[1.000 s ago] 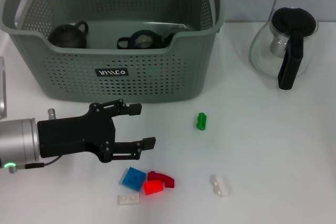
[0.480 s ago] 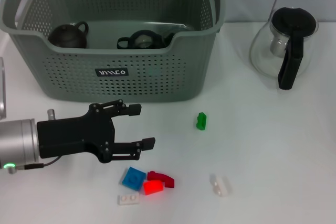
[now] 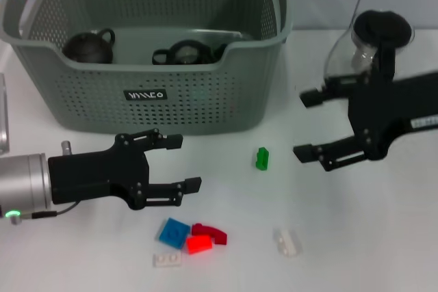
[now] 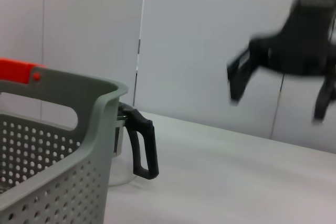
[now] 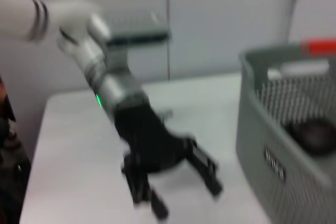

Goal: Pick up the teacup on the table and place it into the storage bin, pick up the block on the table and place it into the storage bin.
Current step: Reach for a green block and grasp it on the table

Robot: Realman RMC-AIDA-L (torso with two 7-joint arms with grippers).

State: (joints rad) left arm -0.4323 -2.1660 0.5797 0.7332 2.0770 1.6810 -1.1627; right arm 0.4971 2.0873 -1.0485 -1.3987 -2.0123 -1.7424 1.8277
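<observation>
White table (image 3: 383,237); pale panelled wall (image 4: 199,35) behind, seams vertical, possibly partitions

bare table (image 3: 226,189) between both arms around green block (image 3: 262,158), storage bin (image 3: 147,80) wall behind, glass jug (image 3: 373,46) beside right arm

storage bin (image 3: 205,111) label (image 3: 145,94) has white lettering, unreadable.

Left arm's open tool (image 5: 178,192) above table (image 5: 68,145), storage bin (image 5: 273,145) beside
</observation>
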